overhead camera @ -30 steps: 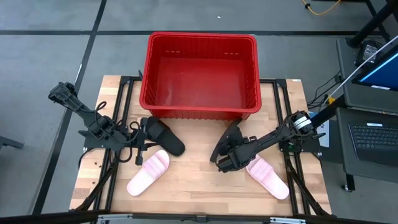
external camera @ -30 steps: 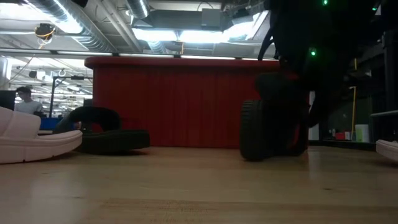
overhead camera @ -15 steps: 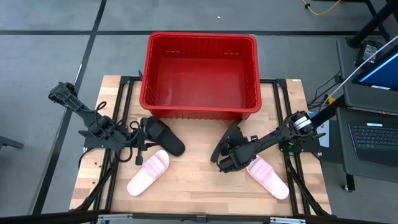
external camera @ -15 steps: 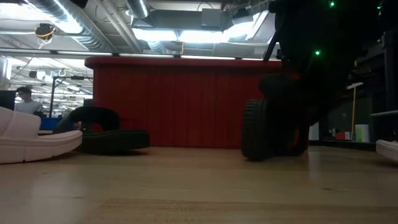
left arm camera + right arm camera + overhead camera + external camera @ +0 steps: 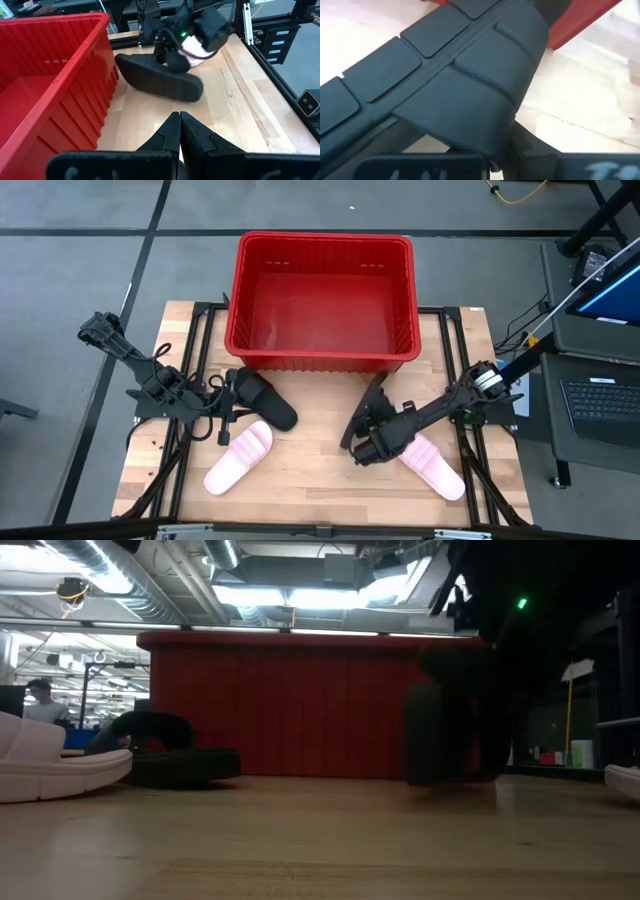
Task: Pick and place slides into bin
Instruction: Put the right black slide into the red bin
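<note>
- Red bin (image 5: pixel 322 300) at tabletop's far edge, middle; no readable writing anywhere.
- Right gripper (image 5: pixel 366 442) clamps black slide (image 5: pixel 372 412), held on edge, right of centre.
- Left gripper (image 5: pixel 225 412), fingers together, holds nothing, beside second black slide (image 5: pixel 265 400) near left edge.
- Pink slides (image 5: pixel 239 457) (image 5: pixel 432 465) near front edge.

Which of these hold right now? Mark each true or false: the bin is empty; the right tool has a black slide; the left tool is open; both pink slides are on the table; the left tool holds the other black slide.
1. The bin holds no slides. True.
2. The right tool grips a black slide, tipped on its edge. True.
3. The left tool is open. False: its fingers are pressed together.
4. Both pink slides, one left and one right, lie on the table. True.
5. The left tool holds the other black slide. False: that slide lies flat on the table.
</note>
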